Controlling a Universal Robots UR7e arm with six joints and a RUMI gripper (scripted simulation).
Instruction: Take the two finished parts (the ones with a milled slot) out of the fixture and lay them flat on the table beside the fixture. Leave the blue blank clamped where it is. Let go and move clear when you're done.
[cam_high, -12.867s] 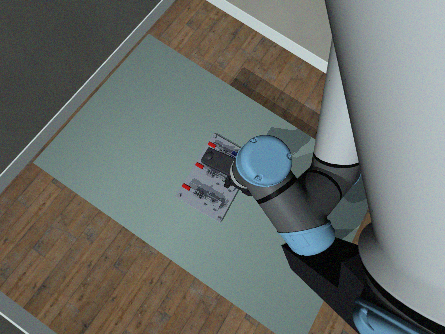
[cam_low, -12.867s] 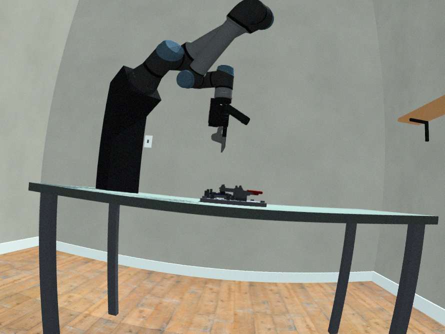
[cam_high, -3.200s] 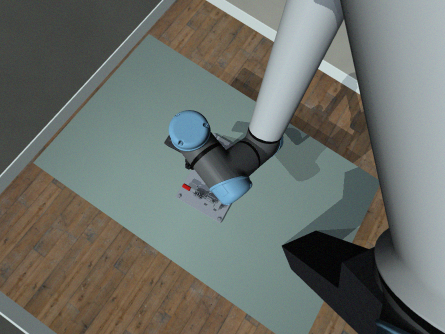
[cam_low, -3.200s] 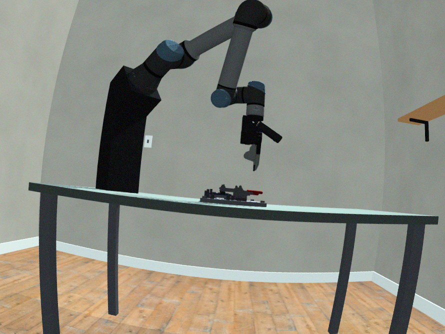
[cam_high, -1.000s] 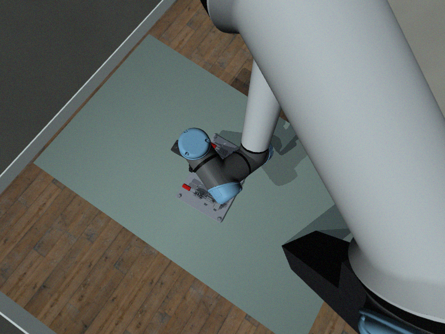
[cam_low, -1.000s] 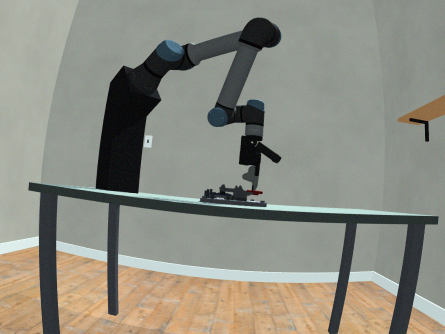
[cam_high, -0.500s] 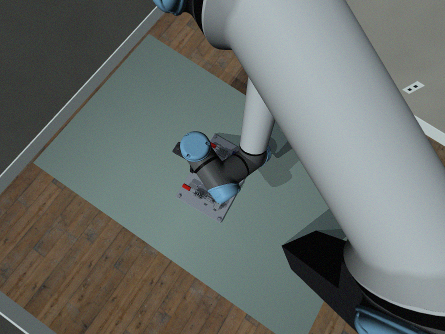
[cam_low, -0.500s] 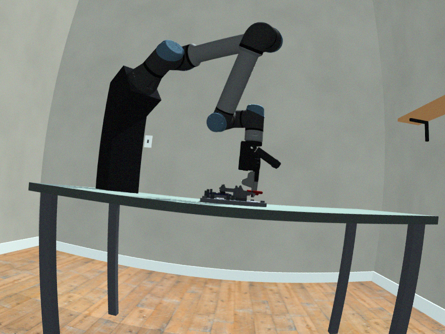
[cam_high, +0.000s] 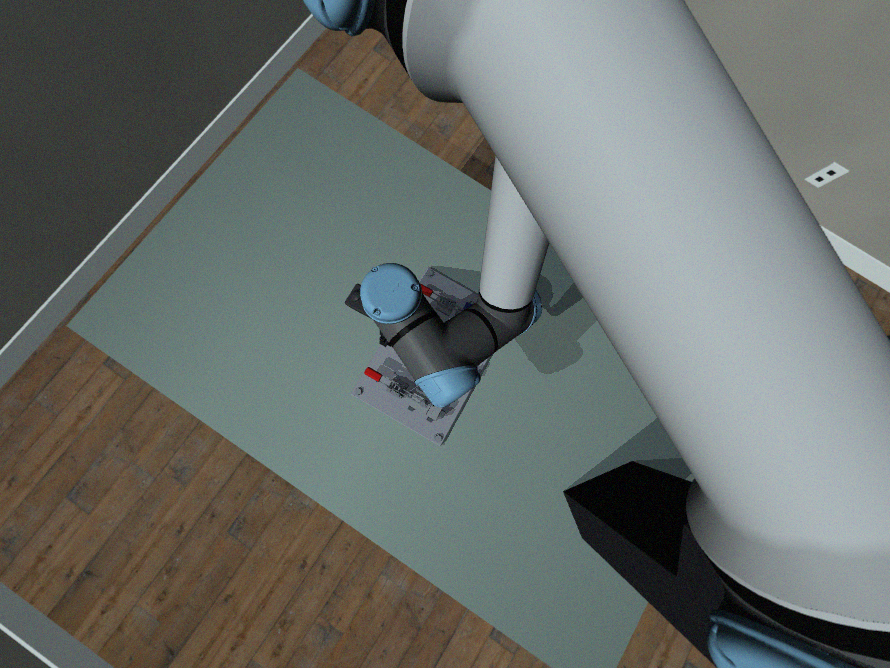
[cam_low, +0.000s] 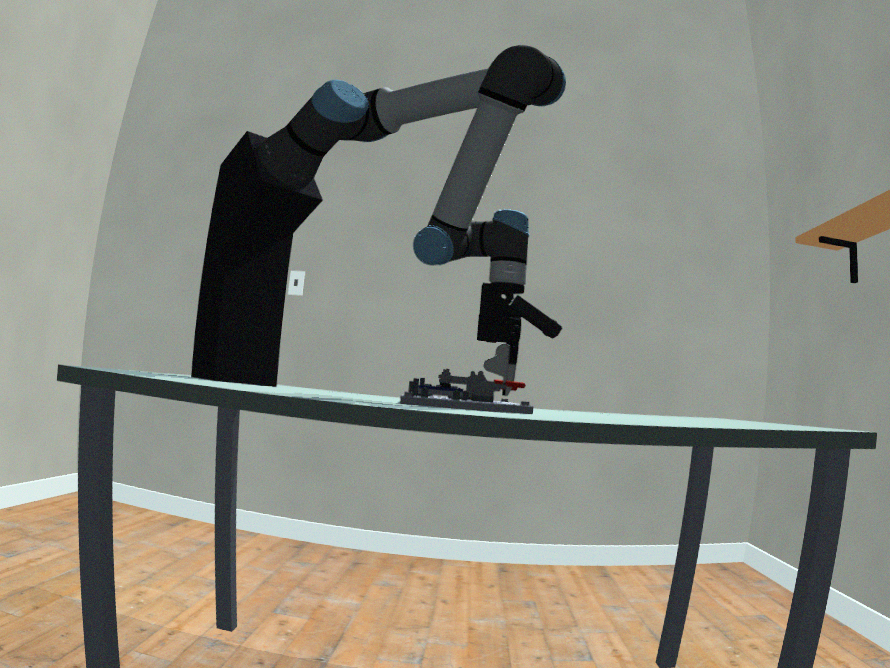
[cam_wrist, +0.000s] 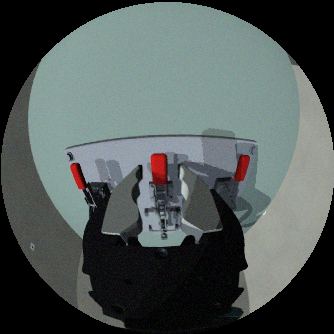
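Grey fixture (cam_high: 379, 404) on table (cam_high: 251, 237), arm wrist (cam_high: 438, 337) above

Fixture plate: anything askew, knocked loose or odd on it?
Nothing stands out. The fixture plate lies flat on the table, and the three red clamp handles stand in a row. The gripper hangs partly open over the middle clamp, holding nothing. No part lies on the table beside the plate.

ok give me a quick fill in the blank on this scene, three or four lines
1. The wrist view shows ____ red clamp handles along the fixture.
2. The gripper is lined up with the ____ red handle.
3. The gripper's fingers hold ____.
4. The fixture sits on a table whose top is pale ____.

Missing words: three; middle; nothing; green
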